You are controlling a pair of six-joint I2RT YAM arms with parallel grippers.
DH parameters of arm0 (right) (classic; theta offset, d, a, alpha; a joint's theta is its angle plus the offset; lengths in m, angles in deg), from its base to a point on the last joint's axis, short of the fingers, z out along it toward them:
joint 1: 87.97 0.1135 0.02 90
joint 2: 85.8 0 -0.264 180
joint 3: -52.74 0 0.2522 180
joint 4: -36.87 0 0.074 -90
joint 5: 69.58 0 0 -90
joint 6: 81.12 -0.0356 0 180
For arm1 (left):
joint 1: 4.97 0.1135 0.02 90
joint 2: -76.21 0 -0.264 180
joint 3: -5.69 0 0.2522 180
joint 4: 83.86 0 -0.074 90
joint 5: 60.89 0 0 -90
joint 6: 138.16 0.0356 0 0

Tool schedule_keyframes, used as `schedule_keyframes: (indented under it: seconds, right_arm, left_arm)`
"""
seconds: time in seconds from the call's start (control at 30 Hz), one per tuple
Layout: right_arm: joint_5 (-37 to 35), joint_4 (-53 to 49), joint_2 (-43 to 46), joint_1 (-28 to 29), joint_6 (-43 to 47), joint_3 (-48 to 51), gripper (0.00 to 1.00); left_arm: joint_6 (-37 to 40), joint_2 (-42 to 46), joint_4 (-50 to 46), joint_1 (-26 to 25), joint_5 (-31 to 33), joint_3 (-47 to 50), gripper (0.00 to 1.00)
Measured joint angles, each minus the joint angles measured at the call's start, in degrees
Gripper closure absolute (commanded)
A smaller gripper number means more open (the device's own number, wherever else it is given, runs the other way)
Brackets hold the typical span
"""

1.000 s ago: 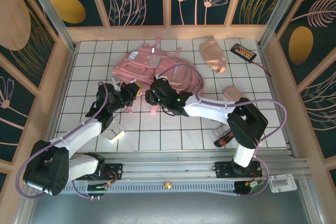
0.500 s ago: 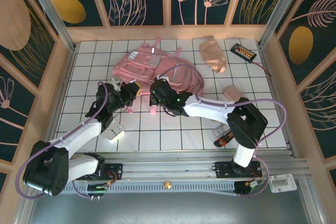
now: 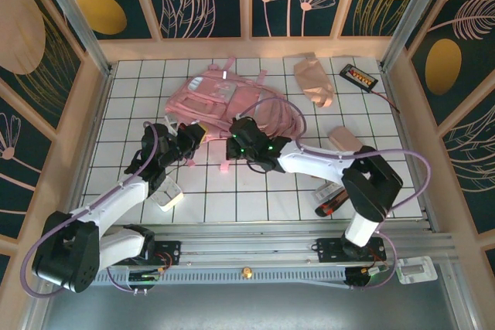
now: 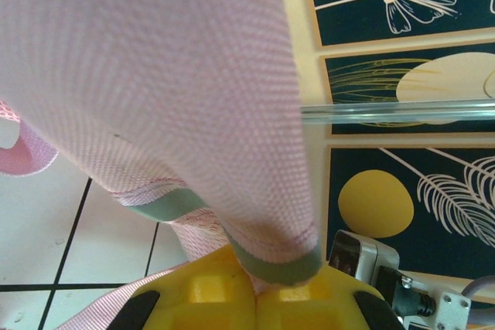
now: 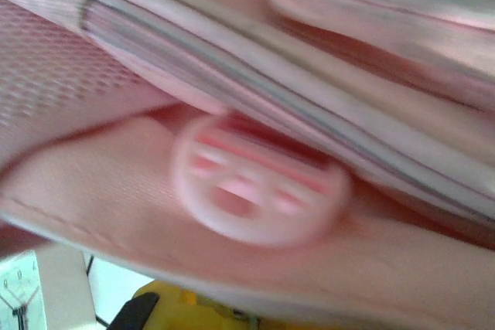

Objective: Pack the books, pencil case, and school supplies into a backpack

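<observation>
I work over a white table [image 3: 131, 106] ruled with a dark grid. The large light-pink fabric backpack [image 3: 224, 98] lies on it at the far middle, and its near edge is drawn toward both my arms.

My left gripper [image 3: 198, 134] is at the backpack's near-left edge. It is clenched on it: in my left wrist view the yellow fingertips [image 4: 216, 295] are pressed together on a fold of pink cloth edged with a grey-green strip [image 4: 271, 264].

My right gripper [image 3: 232, 143] is just beside the left one, at the same edge, and its fingers are closed. My right wrist view is blurred pink fabric and mesh with a round pink plastic disc [image 5: 259, 187] in the middle. I cannot tell whether any cloth is caught between those fingers.

A crumpled beige-pink fabric pouch [image 3: 313, 79] lies to the right of the backpack, near the far edge. Just beyond it sits a flat black device with orange buttons [image 3: 360, 76] in the far right corner.

A small white block [image 3: 166, 195] lies beside my left arm, and a small dark pack [image 3: 331, 206] lies by my right arm's elbow.
</observation>
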Motion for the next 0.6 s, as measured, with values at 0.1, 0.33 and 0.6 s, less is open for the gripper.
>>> schedule_keyframes:
  seconds: [0.1, 0.33, 0.6]
  right_arm:
    - [1.4, -0.9, 4.0, -1.6, -0.1, 3.6, 1.0]
    - [4.0, -2.4, 13.5, -5.7, -0.2, 12.0, 1.0]
    - [7.3, -3.5, 22.0, -12.1, 1.2, 20.5, 1.0]
  left_arm:
    - [1.0, 0.3, -0.9, 0.0, 0.1, 0.0, 1.0]
    - [2.1, 0.7, -1.0, -0.4, -0.1, 0.0, 1.0]
    - [3.1, 0.7, -1.4, -0.7, -0.8, 0.0, 1.0]
